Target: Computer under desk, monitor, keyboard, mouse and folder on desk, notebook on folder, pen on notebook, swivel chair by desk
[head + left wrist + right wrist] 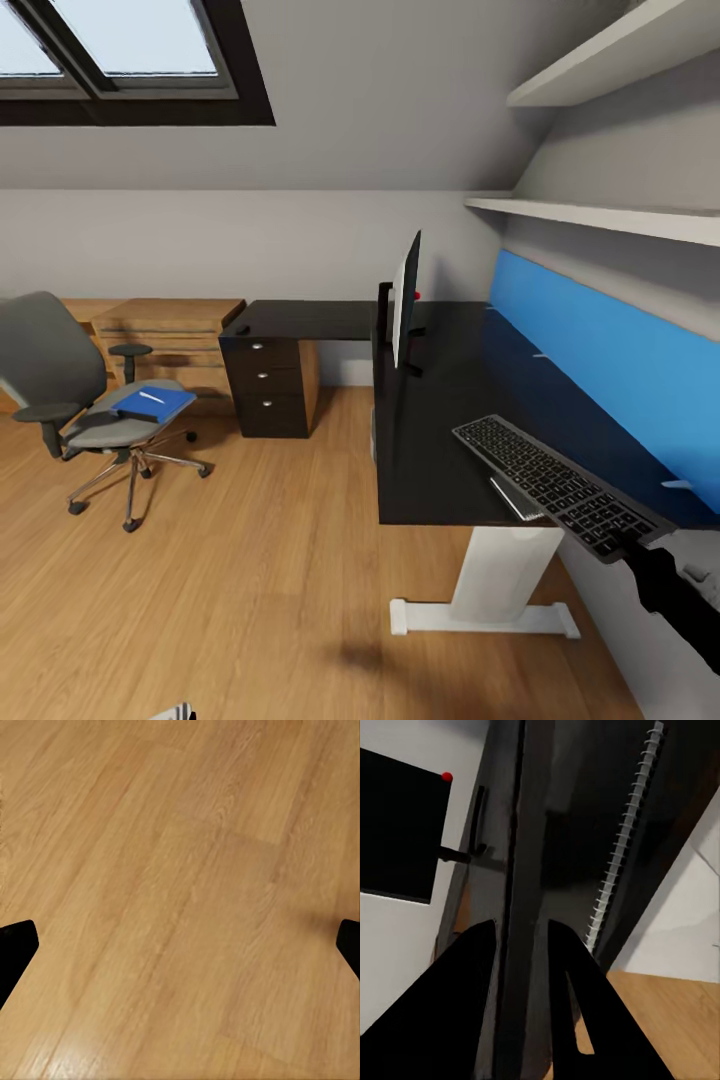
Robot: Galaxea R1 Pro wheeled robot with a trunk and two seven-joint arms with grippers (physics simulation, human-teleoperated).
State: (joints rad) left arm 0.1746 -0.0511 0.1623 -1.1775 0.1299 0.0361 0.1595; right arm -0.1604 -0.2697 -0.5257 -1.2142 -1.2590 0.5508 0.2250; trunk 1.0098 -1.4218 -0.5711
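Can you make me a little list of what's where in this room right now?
keyboard: held up over the desk by the right gripper, tilted
monitor: standing on the desk
swivel chair: out on the floor, away from the desk
folder: on the chair seat
pen: on the folder
left gripper: open over the floor

Blue folder, black desk (blue panel)

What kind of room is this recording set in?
Likely an attic bedroom used as a home office: a skylight in a sloped ceiling, an L-shaped black desk carrying a monitor, and a grey swivel chair on a wooden floor.
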